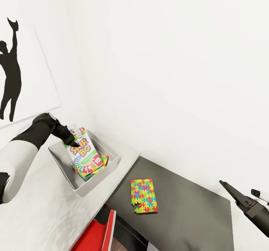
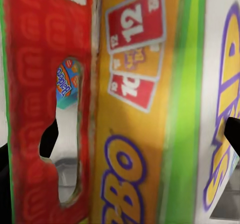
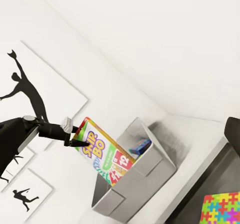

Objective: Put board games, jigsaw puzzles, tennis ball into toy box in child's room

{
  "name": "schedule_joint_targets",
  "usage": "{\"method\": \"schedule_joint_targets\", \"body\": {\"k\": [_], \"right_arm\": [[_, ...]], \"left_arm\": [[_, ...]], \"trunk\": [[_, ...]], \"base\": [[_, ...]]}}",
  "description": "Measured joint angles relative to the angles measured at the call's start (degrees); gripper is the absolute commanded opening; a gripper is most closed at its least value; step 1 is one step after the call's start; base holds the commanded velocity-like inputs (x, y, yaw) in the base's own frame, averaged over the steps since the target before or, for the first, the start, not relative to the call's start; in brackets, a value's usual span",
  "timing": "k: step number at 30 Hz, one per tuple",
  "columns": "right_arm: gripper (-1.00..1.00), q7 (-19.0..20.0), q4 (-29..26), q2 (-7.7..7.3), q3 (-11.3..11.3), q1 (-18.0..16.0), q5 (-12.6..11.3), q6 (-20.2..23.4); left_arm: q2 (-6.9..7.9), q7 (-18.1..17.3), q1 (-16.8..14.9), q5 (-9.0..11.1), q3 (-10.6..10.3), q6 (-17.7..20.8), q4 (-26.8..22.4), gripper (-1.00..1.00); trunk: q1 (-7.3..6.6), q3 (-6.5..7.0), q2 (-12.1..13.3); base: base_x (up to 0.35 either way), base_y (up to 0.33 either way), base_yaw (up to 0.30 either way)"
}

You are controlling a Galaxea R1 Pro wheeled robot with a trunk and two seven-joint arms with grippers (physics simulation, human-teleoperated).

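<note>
Head view: the SKIP-BO game was held upright in the toy box at far left, clenched by the left gripper; it should be laid flat before release.

The worktop, pale grey with a lower dark grey end section, is set against the white wall. The toy box is placed at the pale section's far edge; one jigsaw puzzle is laid flat on the dark section.
</note>
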Motion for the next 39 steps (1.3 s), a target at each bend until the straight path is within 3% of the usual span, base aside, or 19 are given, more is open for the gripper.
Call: {"method": "schedule_joint_targets", "body": {"k": [15,16,39], "right_arm": [[1.00,0.0,0.0,0.00,-0.4,0.0,-0.1,0.0],[1.00,0.0,0.0,0.02,-0.5,0.0,-0.1,0.0],[1.00,0.1,0.0,0.09,-1.1,0.0,-0.1,0.1]], "left_arm": [[-0.02,0.1,0.0,0.1,0.3,0.1,0.0,-1.00],[-0.02,0.1,0.0,0.2,0.3,0.1,0.0,1.00],[0.07,0.5,0.0,0.1,0.5,0.3,0.0,1.00]], "trunk": [[0.00,-0.74,0.0],[0.00,-0.74,0.0],[0.00,-0.74,0.0]], "base": [[0.000,0.000,0.000],[0.000,0.000,0.000],[0.000,0.000,0.000]]}}
